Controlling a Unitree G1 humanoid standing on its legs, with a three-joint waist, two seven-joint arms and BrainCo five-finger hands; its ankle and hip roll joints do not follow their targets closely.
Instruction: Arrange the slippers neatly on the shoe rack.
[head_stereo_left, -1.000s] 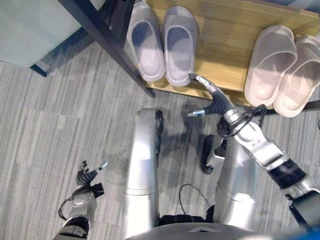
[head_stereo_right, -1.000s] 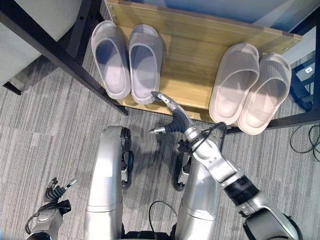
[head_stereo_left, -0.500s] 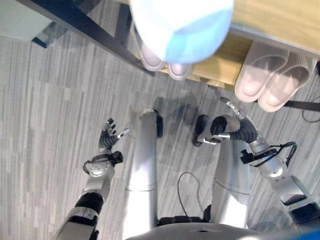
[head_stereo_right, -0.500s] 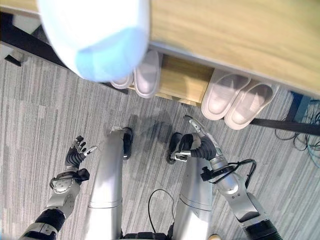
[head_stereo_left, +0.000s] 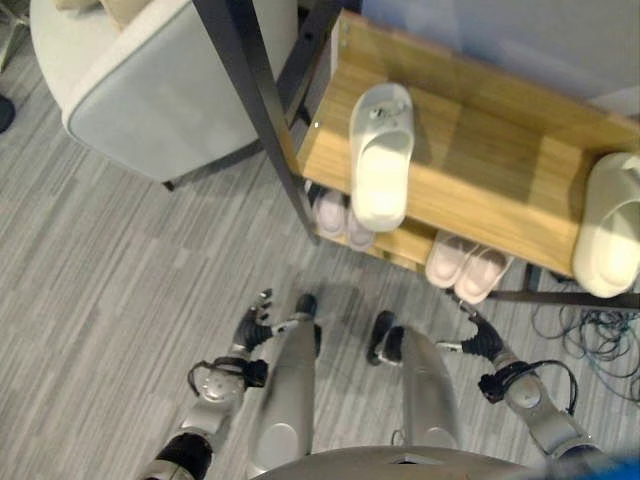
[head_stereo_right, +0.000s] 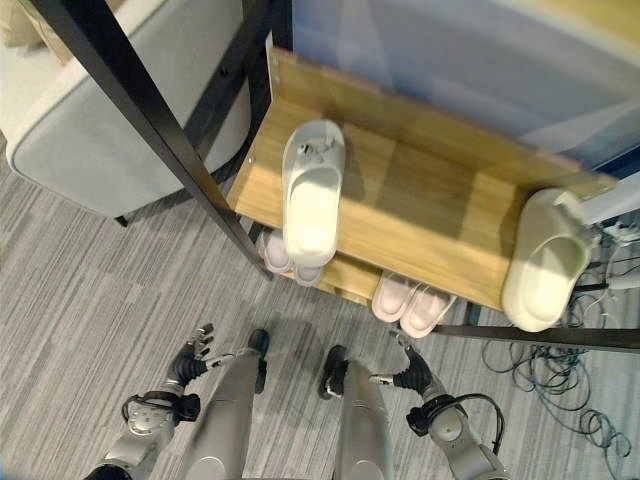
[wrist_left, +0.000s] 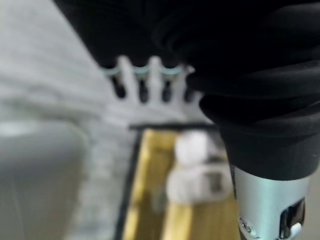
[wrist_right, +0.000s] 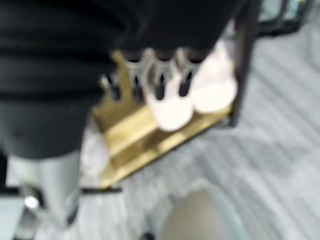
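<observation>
The wooden shoe rack (head_stereo_left: 490, 170) stands ahead of me. On its middle shelf a white slipper (head_stereo_left: 381, 155) lies toward the left and a cream slipper (head_stereo_left: 610, 235) overhangs the right end. On the lower shelf, partly hidden under the middle one, sit a pale lilac pair (head_stereo_left: 335, 215) and a pink pair (head_stereo_left: 468, 268). My left hand (head_stereo_left: 250, 325) hangs low over the carpet, open and holding nothing. My right hand (head_stereo_left: 480, 340) is low too, just short of the pink pair, open with nothing in it. In the right wrist view the pink pair (wrist_right: 195, 95) shows past straight fingers (wrist_right: 157, 75).
A grey armchair (head_stereo_left: 140, 80) stands left of the rack, beside the rack's black post (head_stereo_left: 260, 100). A tangle of cables (head_stereo_left: 590, 325) lies on the carpet at the right, under the rack's end.
The camera has risen and pulled back, so the rack's middle shelf now shows. My right hand has come back from the lower shelf's front edge. My left hand has lifted a lot.
</observation>
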